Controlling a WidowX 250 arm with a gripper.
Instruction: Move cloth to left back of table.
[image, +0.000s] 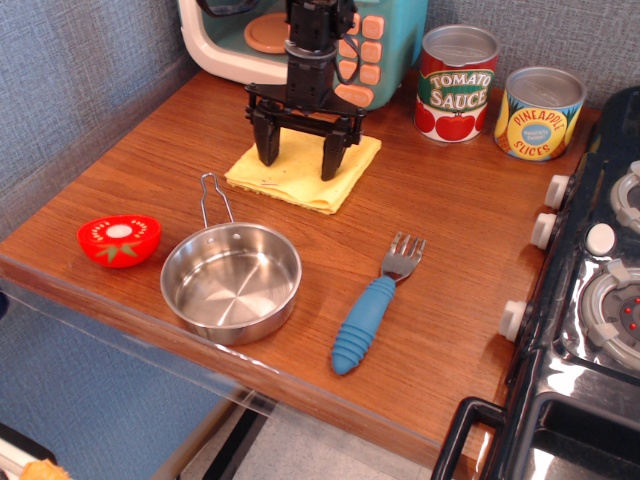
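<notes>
We find the cloth (305, 170) flat on the table (450, 250), just before the toy microwave (300, 40), behind the steel pan (231, 281). Near square, it shows no clear long axis; its corners point diagonally. The gripper (298, 162) stands upon it, fingers spread wide, tips pressing the fabric.

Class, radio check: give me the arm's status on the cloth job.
Gripper open, fingertips down on the cloth. Cloth flat, mid-back of the table, in front of the toy microwave. Leftward path clear.
</notes>
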